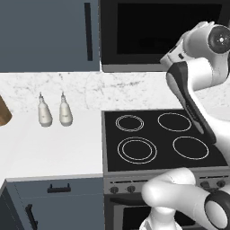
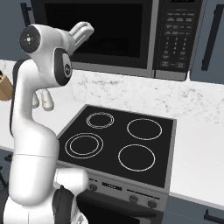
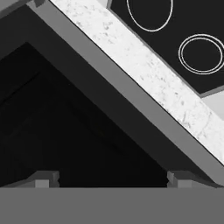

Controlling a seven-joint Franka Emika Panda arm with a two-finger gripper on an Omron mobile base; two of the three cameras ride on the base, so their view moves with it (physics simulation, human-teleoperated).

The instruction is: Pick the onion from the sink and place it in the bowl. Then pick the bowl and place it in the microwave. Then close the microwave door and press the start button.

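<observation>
The black microwave (image 1: 148, 36) hangs on the wall above the stove, and its door (image 2: 100, 30) is shut flat across the front. A button panel (image 2: 175, 39) sits at the door's right. My arm is raised, with the hand (image 2: 82, 30) close in front of the door's left part. In the hand view the dark door glass (image 3: 65, 109) is very near. My gripper (image 3: 111, 179) is open, and its fingertips (image 3: 43, 178) stand wide apart with nothing between them. The onion, the bowl and the sink are out of view.
A black stovetop (image 1: 161, 139) with ring burners lies below the microwave. Two pale bottles (image 1: 54, 112) stand on the marble counter to its left, with a wooden block (image 1: 3, 112) at the far left. A blue-grey cabinet (image 1: 49, 36) hangs beside the microwave.
</observation>
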